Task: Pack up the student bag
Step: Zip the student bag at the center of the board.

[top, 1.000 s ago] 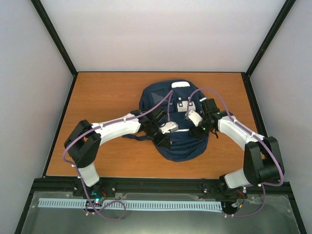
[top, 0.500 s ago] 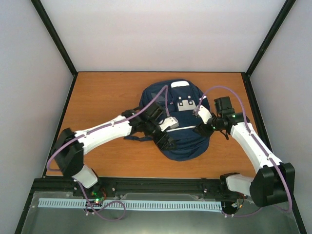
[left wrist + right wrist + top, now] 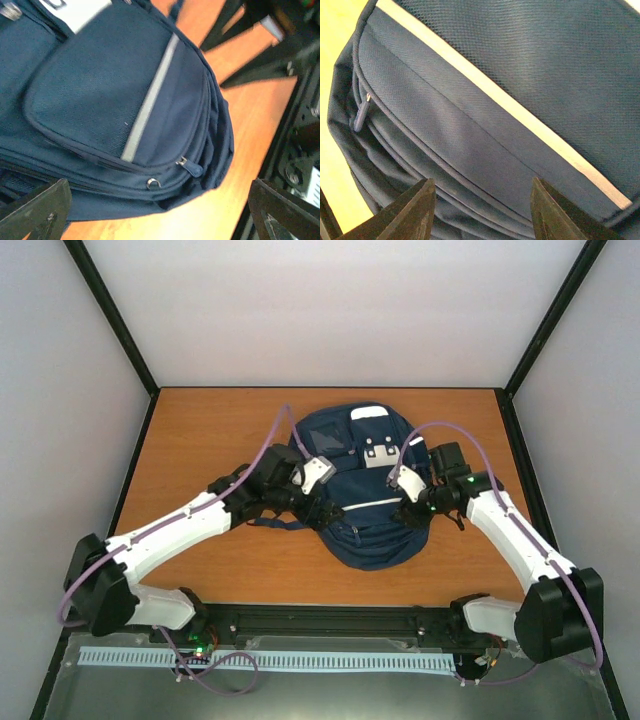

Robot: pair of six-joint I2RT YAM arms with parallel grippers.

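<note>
Student bag (image 3: 372, 525) lay flat on table (image 3: 200, 430), right under and ahead of both grippers. L gripper (image 3: 157, 200) had jaws spread wide w/ nothing between them, poised above bag's front pocket, zip pull (image 3: 190, 167) just ahead of its fingertips. R gripper (image 3: 481, 190) had jaws abt halfway apart, close over the fabric below the white stripe (image 3: 495, 100); no hold seen.

obstacle: student bag (image 3: 365, 515) mid-table | passable: table (image 3: 200, 440) left, right of it
</note>
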